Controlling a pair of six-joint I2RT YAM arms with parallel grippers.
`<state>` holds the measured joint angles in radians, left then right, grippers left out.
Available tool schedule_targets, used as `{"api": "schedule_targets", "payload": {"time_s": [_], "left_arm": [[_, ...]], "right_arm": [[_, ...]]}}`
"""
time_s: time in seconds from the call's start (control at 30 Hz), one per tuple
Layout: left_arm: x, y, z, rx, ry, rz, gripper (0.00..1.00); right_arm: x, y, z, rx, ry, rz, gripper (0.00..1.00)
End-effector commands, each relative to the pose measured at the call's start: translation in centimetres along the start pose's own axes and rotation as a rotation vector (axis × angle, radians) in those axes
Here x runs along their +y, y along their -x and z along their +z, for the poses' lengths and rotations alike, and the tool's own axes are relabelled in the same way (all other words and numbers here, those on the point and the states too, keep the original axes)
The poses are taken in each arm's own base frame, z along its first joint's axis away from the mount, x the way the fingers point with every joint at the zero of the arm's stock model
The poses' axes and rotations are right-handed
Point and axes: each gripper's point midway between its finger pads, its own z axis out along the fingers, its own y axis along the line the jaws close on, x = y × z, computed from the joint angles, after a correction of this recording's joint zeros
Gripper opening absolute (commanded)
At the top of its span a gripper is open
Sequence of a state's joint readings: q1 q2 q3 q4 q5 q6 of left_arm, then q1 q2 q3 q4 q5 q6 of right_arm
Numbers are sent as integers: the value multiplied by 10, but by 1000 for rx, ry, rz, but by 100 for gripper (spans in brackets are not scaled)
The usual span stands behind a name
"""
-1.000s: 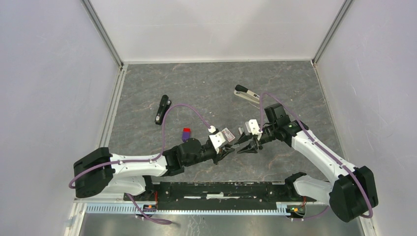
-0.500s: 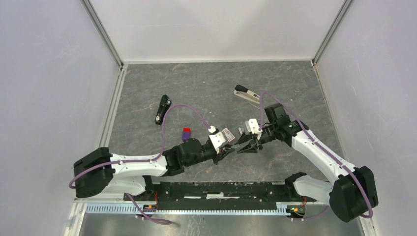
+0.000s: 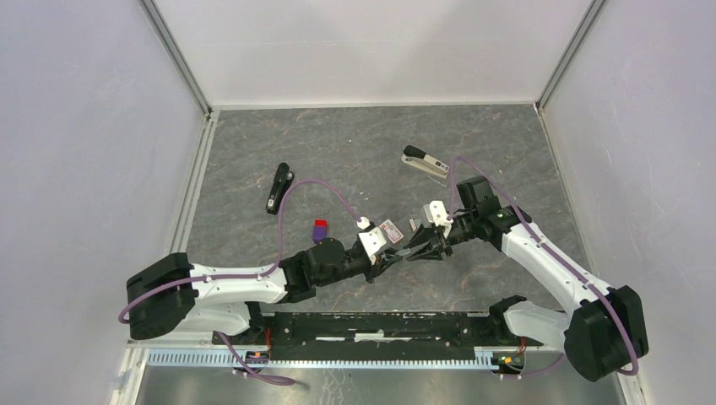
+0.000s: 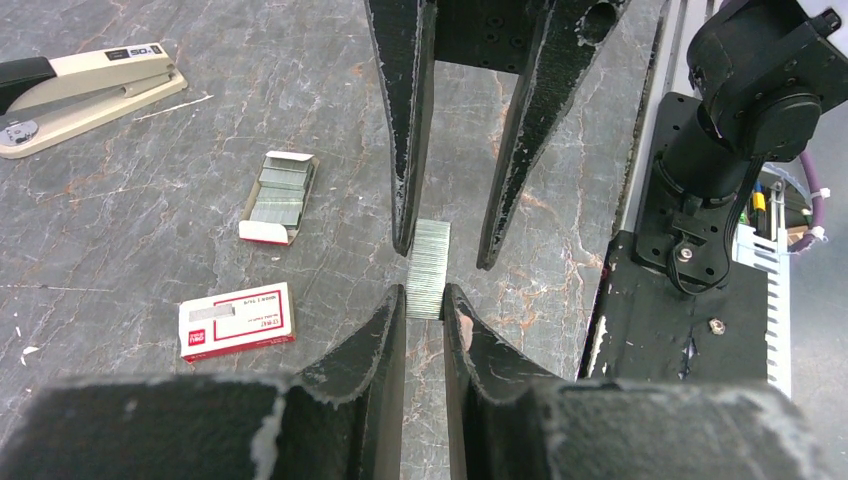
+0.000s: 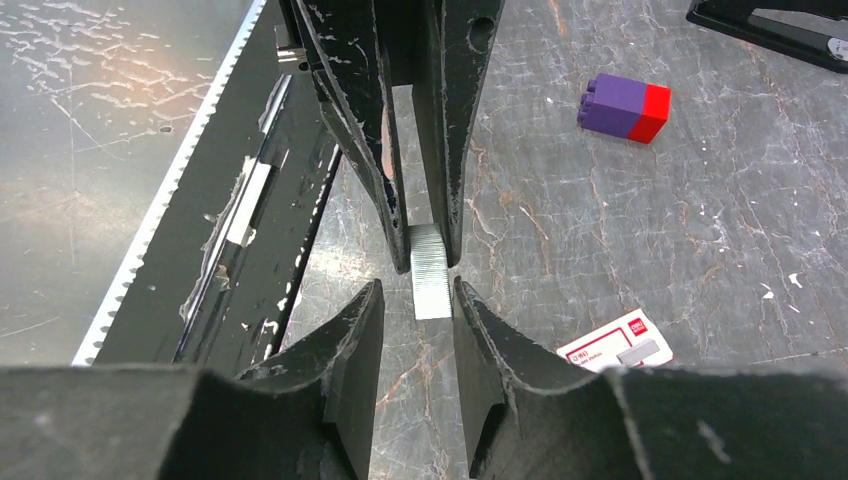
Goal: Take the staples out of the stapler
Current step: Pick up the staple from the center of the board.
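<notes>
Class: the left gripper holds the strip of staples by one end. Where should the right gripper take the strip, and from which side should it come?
Grip the free end of the staples across its two long side faces. Come in end-on, from the side opposite the left gripper. The strip is narrow and straight, and only that half is bare. The right gripper lines up with it, jaws open on either side.

Staples (image 4: 428,268), a ridged silvery strip, sit pinched at one end in the left tool (image 4: 425,300). Two staplers lie on the desk (image 3: 355,143): black one (image 3: 279,187) left, beige one (image 4: 90,80) right.
</notes>
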<state>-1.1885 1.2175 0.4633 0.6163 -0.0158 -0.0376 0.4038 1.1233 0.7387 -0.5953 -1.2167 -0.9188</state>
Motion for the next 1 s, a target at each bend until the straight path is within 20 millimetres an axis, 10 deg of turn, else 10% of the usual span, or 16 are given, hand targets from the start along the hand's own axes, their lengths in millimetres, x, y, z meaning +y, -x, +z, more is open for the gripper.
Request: {"api": "schedule_targets", "payload": {"time_s": [0.0,0.47,0.63,0.73,0.97], "left_arm": [[-2,15,2,-62,-8,-40,5],[-2,20,2,-76,-9,-50,6],[1,33,-3,-105,18,-97,75],[10,41,-12,-118,64,-129,99],[58,45,-39,-139,277,-292,100]], "right_arm": [[-6,17,-1,-43,5,-33,37],[-6,16,-1,-39,2,-31,11],[-10,10,-2,-7,-24,-23,11],[-19,4,-9,17,-83,4,11],[-52,-31,-30,155,-321,101,11]]}}
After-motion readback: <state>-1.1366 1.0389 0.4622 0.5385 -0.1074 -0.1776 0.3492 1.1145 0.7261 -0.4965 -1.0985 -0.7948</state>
